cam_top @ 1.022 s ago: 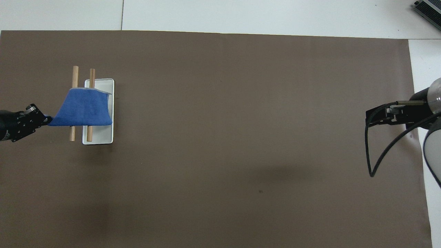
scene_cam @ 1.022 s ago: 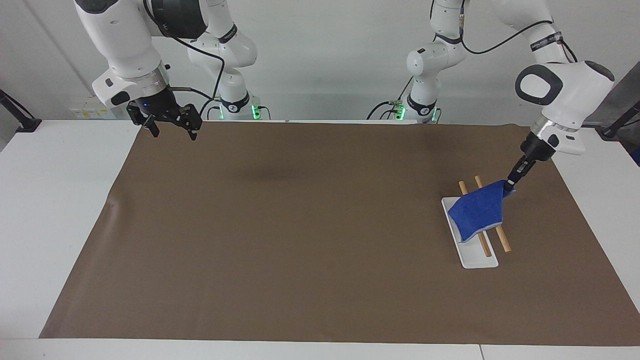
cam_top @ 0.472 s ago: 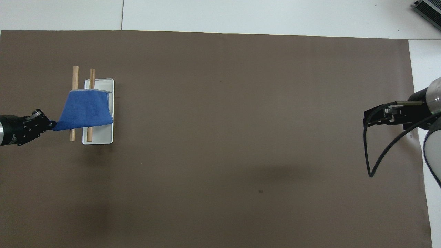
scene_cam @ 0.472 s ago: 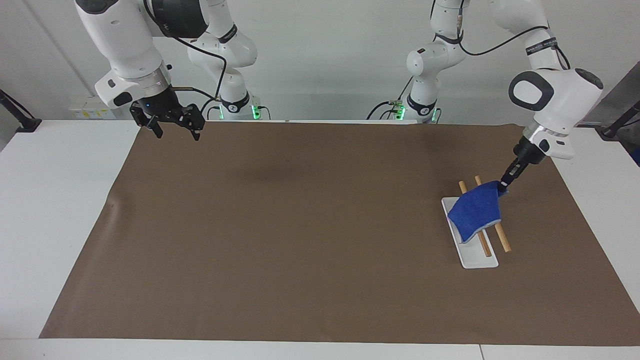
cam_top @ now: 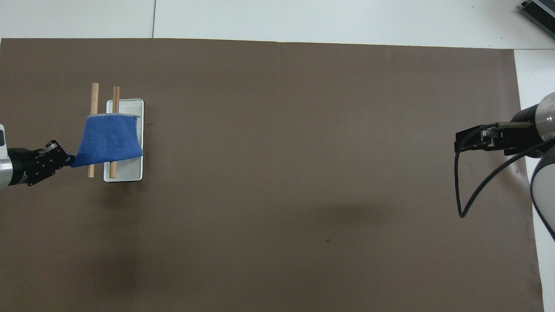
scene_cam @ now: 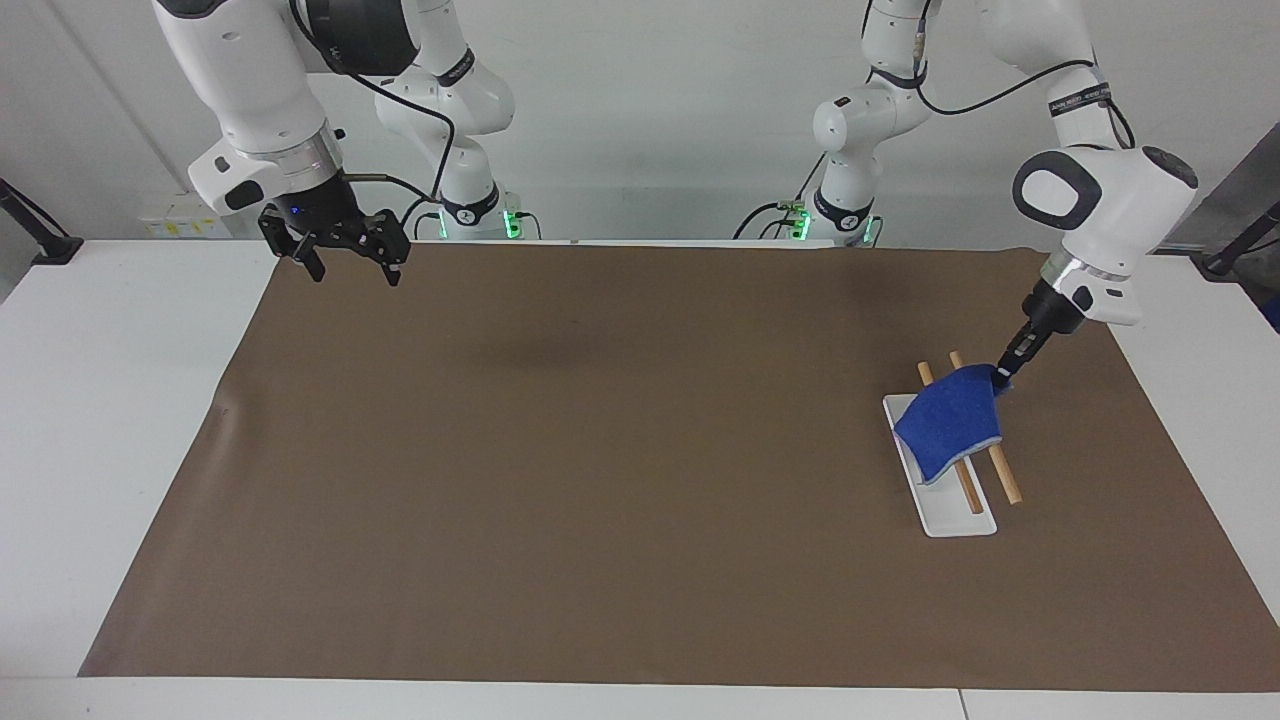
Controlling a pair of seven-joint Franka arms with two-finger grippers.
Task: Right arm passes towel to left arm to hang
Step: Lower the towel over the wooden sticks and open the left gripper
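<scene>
At the left arm's end of the table (scene_cam: 120, 420), your left gripper (scene_cam: 1003, 375) has its jaws pinched shut on one corner of the towel (scene_cam: 950, 420). That corner is pulled up and out from the rack, toward the table's edge at that end. From the jaws the blue cloth runs down over both wooden rods (scene_cam: 1003, 478) of the rack and hangs over the white base (scene_cam: 950, 520), pale edging showing along the lower hem. Overhead view agrees: left gripper (cam_top: 65, 159) tips sit right on the towel (cam_top: 110, 141) corner, just beside the outer rod (cam_top: 92, 130), with the cloth spread across both rods and lapping onto the white base (cam_top: 130, 173). Rod ends stick out bare on either side of the cloth. Your right gripper (scene_cam: 345, 262) is well apart from all of that, at the right arm's end, up in the air over the brown mat (scene_cam: 600, 480) near the middle of its edge at that end. Its jaws are spread wide with nothing between them; right arm is waiting. Overhead, the right gripper (cam_top: 466, 143) shows only side-on at the mat's (cam_top: 303, 173) edge, its black cable looping below it.
</scene>
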